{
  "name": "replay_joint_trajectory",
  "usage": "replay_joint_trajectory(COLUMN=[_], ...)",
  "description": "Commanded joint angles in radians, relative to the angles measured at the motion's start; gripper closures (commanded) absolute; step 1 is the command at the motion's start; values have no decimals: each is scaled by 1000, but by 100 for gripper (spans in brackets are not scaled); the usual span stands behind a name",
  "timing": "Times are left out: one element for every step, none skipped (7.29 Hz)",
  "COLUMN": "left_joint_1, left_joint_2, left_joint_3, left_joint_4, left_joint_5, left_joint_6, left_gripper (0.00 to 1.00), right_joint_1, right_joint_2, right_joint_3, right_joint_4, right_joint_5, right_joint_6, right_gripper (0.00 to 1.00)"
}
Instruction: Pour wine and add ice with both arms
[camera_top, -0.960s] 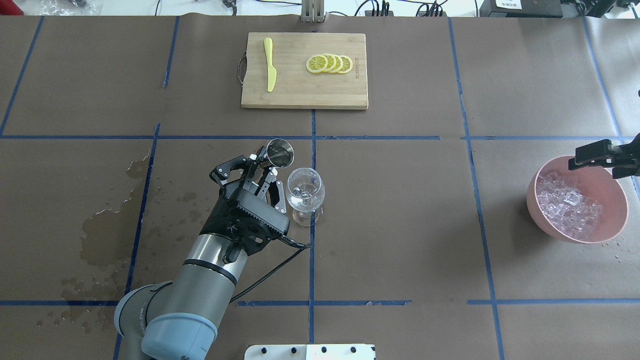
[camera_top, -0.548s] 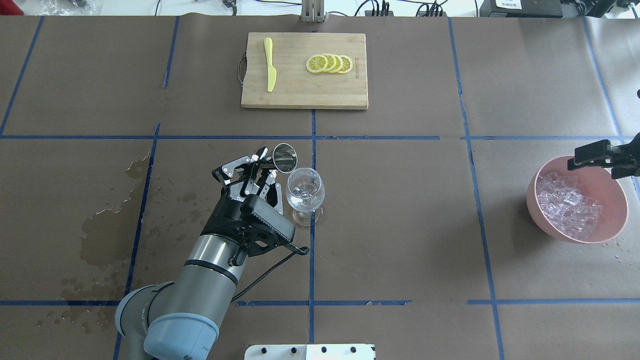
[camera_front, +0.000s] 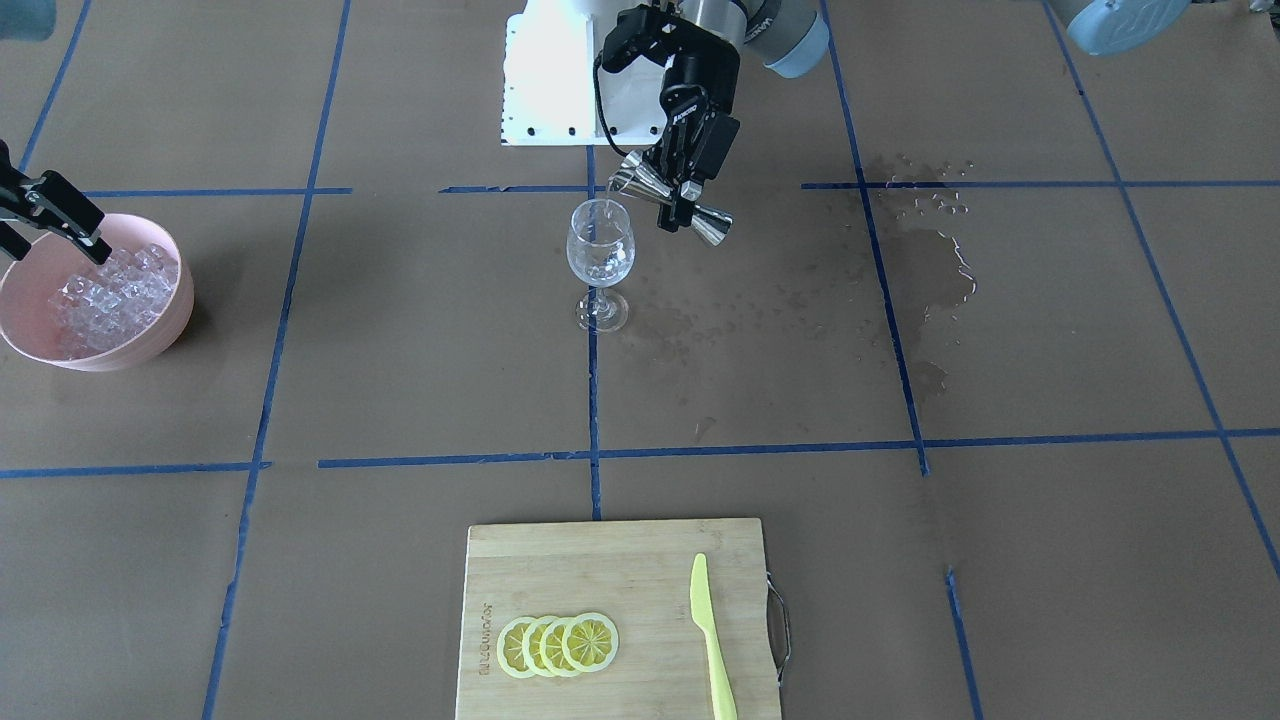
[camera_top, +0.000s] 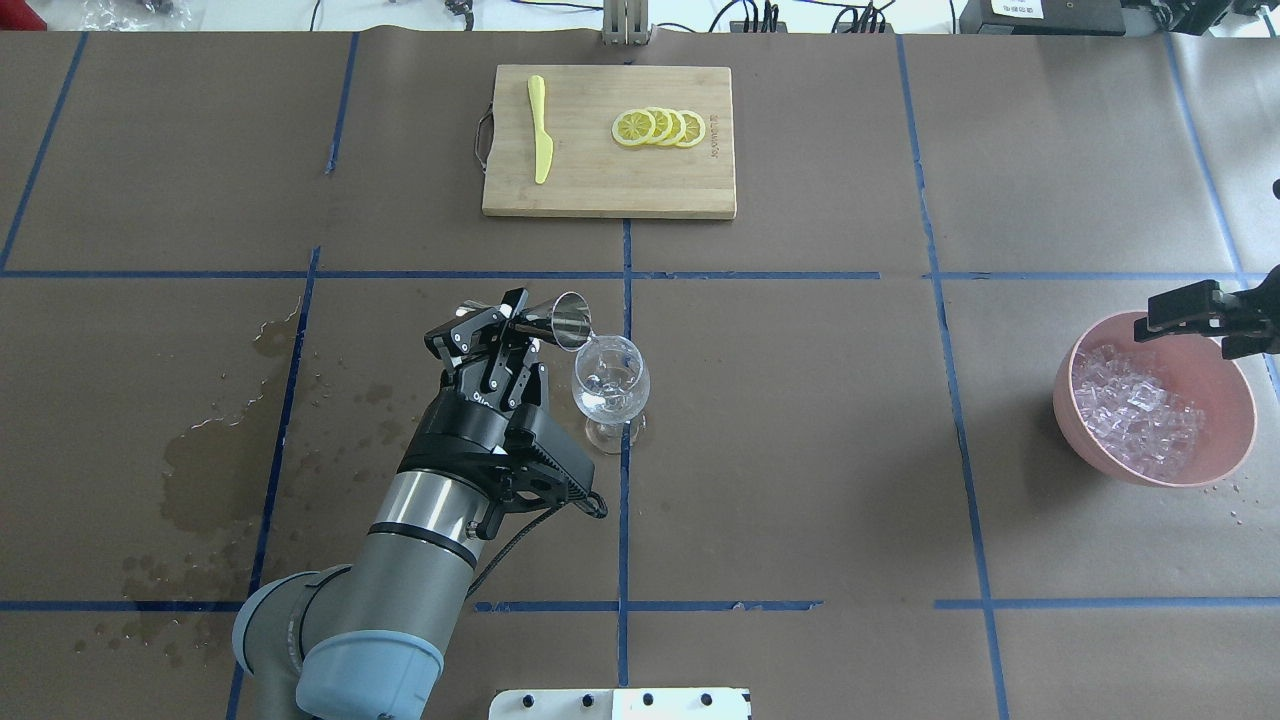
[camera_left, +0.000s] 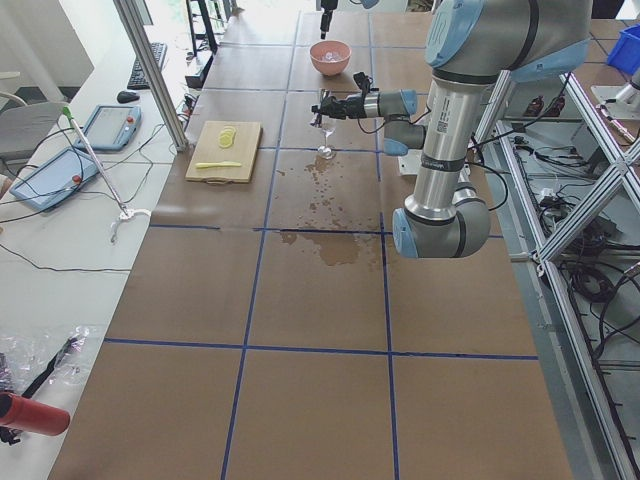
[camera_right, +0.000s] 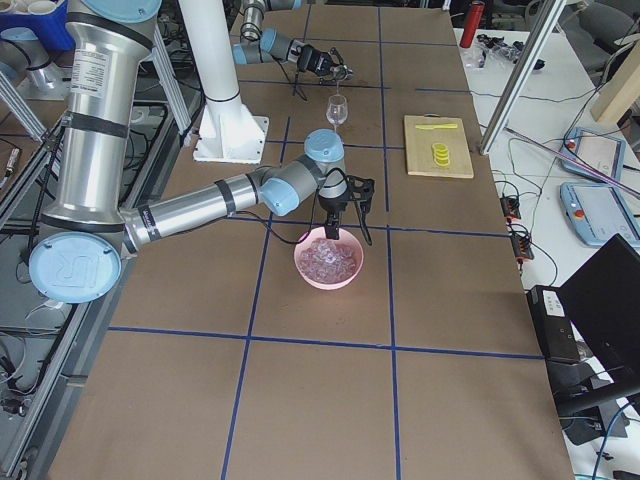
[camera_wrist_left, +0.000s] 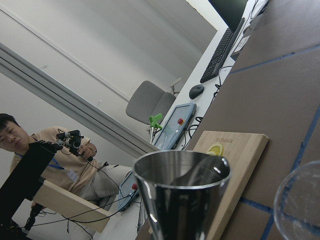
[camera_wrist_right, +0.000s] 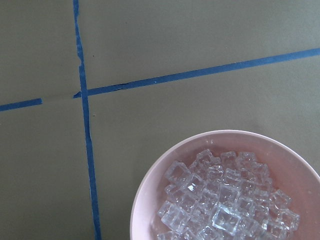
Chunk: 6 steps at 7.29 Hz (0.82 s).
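Observation:
My left gripper (camera_top: 520, 320) is shut on a steel jigger (camera_top: 568, 320) and holds it tipped sideways, its mouth at the rim of the wine glass (camera_top: 610, 380). The front-facing view shows the jigger (camera_front: 670, 198) lying nearly level beside the glass (camera_front: 600, 245). The wine shows as glistening droplets inside the glass bowl (camera_top: 605, 388). The left wrist view shows the jigger's mouth (camera_wrist_left: 182, 172) and the glass rim (camera_wrist_left: 300, 200). My right gripper (camera_top: 1215, 322) hangs open and empty above the far rim of a pink bowl (camera_top: 1066, 400) full of ice (camera_top: 1135, 410). The ice also shows in the right wrist view (camera_wrist_right: 225, 205).
A bamboo cutting board (camera_top: 600, 185) at the far middle carries lemon slices (camera_top: 660, 127) and a yellow knife (camera_top: 540, 130). Wet stains (camera_top: 210, 460) darken the brown paper to the left of the left arm. The white base block (camera_top: 620, 703) sits at the near edge.
My left wrist has rolled and tipped the jigger further over, bringing its mouth down to the glass rim. The right gripper has stayed in place over the bowl.

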<state>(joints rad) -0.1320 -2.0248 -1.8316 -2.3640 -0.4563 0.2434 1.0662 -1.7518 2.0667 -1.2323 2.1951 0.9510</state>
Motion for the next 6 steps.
replay_joint_trajectory(left_joint_1=[0, 0, 0, 0, 2, 3], left_joint_2=[0, -2, 0, -2, -3, -2], left_joint_3=[2, 0, 0, 0, 0, 2], left_joint_4=[2, 0, 0, 0, 0, 0], left_joint_5=[11, 13, 13, 48, 54, 56], left_joint_6=[118, 170, 213, 271, 312, 332], left_gripper=[100, 100, 100, 100, 100, 100], right_joint_1=[0, 0, 0, 0, 0, 0], right_joint_2=[0, 0, 0, 2, 2, 2], right_joint_3=[0, -2, -2, -6, -11, -11], right_joint_4=[1, 1, 1, 1, 1, 1], right_joint_5=[0, 0, 2, 2, 2, 3], right_joint_6=[0, 0, 0, 0, 0, 0], right_gripper=[0, 0, 0, 0, 0, 0])
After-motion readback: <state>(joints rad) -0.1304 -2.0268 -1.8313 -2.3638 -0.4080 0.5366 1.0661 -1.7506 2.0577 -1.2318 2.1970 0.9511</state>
